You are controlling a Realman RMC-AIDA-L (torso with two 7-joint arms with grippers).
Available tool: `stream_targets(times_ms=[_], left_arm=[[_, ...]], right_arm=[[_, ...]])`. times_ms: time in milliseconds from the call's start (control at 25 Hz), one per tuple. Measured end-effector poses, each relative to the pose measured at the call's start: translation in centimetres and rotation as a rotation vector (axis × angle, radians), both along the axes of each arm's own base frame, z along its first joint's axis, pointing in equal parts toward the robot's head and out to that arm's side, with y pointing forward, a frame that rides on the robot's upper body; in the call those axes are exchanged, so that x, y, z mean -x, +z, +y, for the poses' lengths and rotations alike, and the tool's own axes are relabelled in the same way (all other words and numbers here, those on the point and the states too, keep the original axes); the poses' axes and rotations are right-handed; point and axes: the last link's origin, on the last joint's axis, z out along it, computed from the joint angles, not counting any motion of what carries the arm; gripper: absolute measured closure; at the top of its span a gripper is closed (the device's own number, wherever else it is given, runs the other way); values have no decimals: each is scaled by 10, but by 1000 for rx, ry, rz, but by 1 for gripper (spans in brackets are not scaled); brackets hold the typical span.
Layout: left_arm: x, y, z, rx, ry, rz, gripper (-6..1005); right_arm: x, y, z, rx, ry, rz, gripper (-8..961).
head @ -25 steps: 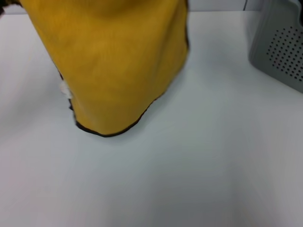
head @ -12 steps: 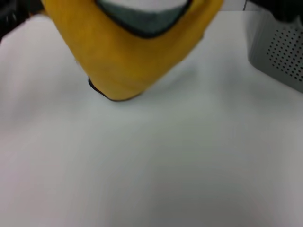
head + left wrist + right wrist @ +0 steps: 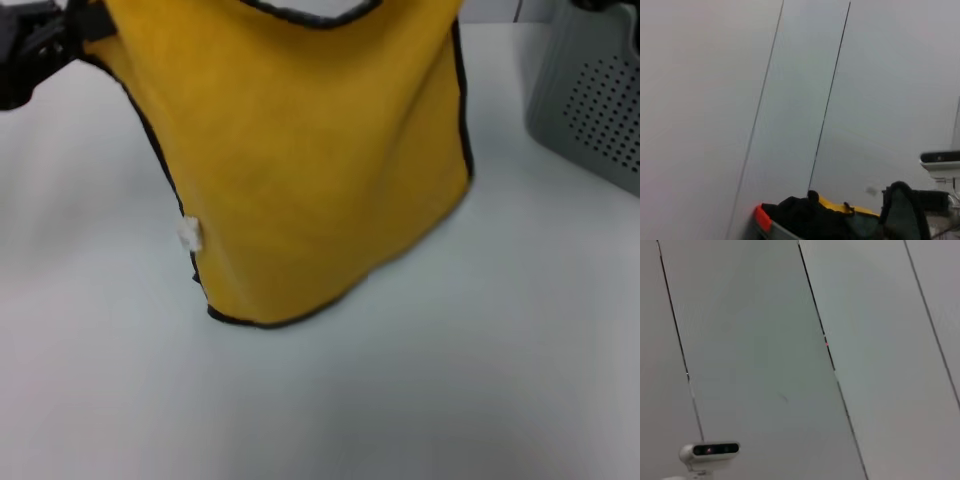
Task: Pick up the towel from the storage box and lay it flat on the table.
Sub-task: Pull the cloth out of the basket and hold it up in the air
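**White table, towel suspended above it**

White and smooth, the table (image 3: 420, 390) fills most of the head view. The towel (image 3: 300, 170) hangs over it, spread broadly, mustard-yellow with thin black edging; its lower hem drapes down to or close above the surface, and contact cannot be confirmed. A small white tag (image 3: 188, 235) sits on its left edge. The upper hem sags in a shallow curve at the top of the picture.

The storage box (image 3: 590, 100) stands at the far right of the table, light grey with rows of round holes in its side, well apart from the towel.

The left tool (image 3: 88, 28) is at the towel's upper left corner, a dark mass meeting the cloth; its fingers' state cannot be told. The right tool is outside the head view.

Both wrist views face pale wall panels (image 3: 790, 340) with thin dark seams. The left wrist view shows a dark bundle with a strip of yellow and an orange patch along its edge. A small white camera unit (image 3: 710, 451) appears in the right wrist view.
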Motion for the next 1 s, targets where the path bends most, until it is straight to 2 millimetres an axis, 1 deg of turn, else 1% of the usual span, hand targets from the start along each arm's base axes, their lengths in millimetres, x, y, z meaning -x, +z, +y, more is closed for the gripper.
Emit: stream_targets(times_ms=[80,160,320,440,560,640,720,800,920,1000], left_arm=[[-4,1,6,-8,-4,0,984],[-6,4,9,-28,-8,-10,984],[-11,11,12,-48,-21,-28,985],[-14,11,7,-19,-48,-33,985],[-13,10,-1,22,-68,-39,985],[-11,10,-4,35,-67,-38,984],[-10,10,-5,33,-60,-36,984],[-8,10,-1,16,-43,-30,984],[-9,7,9,2,-13,-10,984],[-12,3,19,-6,4,14,984]], right_arm=[[1,-4,4,20,7,-1,937],[1,-7,5,19,19,-14,937],[1,-4,-2,-7,42,-29,937],[-2,-2,-13,20,54,-20,937],[-11,1,-25,51,44,25,938],[-15,5,-27,43,32,47,938],[-17,8,-25,26,17,55,938],[-18,11,-19,-3,2,56,938],[-15,11,-9,-48,5,44,938],[-12,10,-5,-76,17,35,938]])
